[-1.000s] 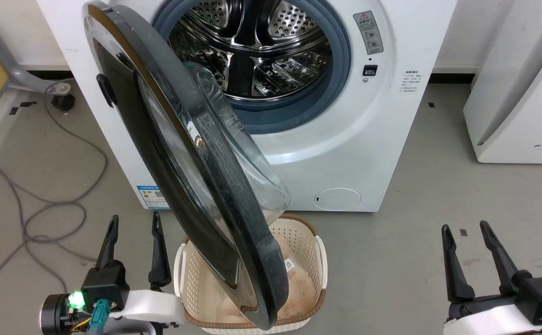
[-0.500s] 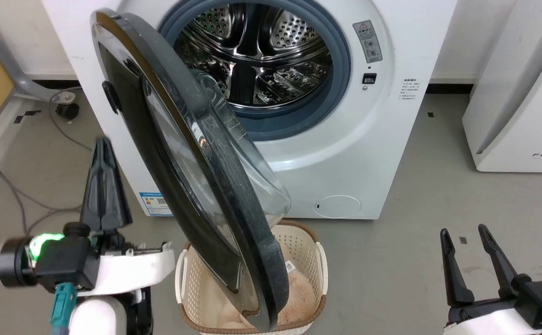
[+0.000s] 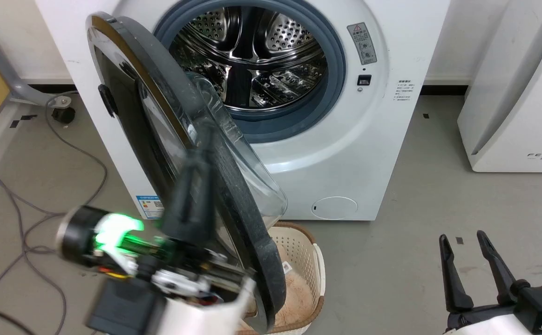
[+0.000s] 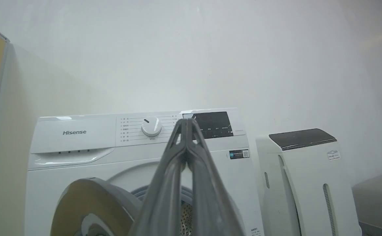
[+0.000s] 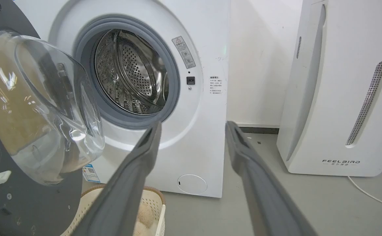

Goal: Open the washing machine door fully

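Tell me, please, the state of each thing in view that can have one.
washing machine door, partly open, not swung fully back
drum, no laundry visible
left gripper, shut, holding nothing
right gripper, open, empty
basket, holds something pale and fluffy

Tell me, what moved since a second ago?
The left gripper swung up from the lower left toward the washing machine door, and its fingers snapped shut on nothing. Whether it touches the door is unclear. The door stayed half open, the right gripper stayed low and open, and the basket kept its place.
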### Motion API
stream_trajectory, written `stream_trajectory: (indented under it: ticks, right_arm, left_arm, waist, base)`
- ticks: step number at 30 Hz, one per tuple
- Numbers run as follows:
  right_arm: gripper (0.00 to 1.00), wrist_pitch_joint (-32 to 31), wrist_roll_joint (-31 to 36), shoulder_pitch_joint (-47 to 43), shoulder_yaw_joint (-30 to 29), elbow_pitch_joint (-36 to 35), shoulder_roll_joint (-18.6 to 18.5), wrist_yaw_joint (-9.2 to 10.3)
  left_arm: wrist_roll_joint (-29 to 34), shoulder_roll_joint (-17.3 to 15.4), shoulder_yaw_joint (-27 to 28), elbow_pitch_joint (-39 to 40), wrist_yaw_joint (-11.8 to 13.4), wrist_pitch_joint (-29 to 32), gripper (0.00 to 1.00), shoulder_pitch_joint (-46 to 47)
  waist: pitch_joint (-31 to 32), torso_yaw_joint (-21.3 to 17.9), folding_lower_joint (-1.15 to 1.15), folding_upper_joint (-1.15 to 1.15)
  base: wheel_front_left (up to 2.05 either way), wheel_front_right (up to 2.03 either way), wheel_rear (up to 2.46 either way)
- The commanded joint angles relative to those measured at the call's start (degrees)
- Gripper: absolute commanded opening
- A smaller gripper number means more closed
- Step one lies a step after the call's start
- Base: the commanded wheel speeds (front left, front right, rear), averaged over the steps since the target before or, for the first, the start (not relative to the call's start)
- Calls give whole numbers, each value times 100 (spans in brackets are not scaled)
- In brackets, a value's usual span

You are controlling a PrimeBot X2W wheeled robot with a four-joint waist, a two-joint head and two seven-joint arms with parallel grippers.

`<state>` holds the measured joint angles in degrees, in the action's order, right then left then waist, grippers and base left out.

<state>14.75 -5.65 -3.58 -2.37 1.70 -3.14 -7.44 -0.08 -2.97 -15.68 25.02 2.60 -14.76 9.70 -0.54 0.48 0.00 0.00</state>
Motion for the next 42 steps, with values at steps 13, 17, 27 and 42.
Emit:
stream_trajectory:
  ticks: [13,17,27,42]
  right_arm:
    - [100,25,-44,-110,-3,8,26,-5]
    - [100,25,-41,-112,-7,-6,26,-5]
    - [100,25,-43,-86,-18,-1,26,-5]
    - [100,25,-36,63,-15,23,26,-5]
  left_arm:
    - [37,-5,-1662,-150,-549,-24,0,-292]
    - [16,-3,-2144,-380,-653,-24,0,-462]
    - [-13,-77,-2487,-1144,-637,-24,0,-769]
    - [-201,-90,-1738,-2483,-178,-24,0,-640]
  waist:
    - [45,38,0,0]
    - [43,56,0,0]
    - [-38,94,0,0]
    - [-264,100,0,0]
  base:
    - [0,0,0]
    - [0,0,0]
    - [0,0,0]
    - [0,0,0]
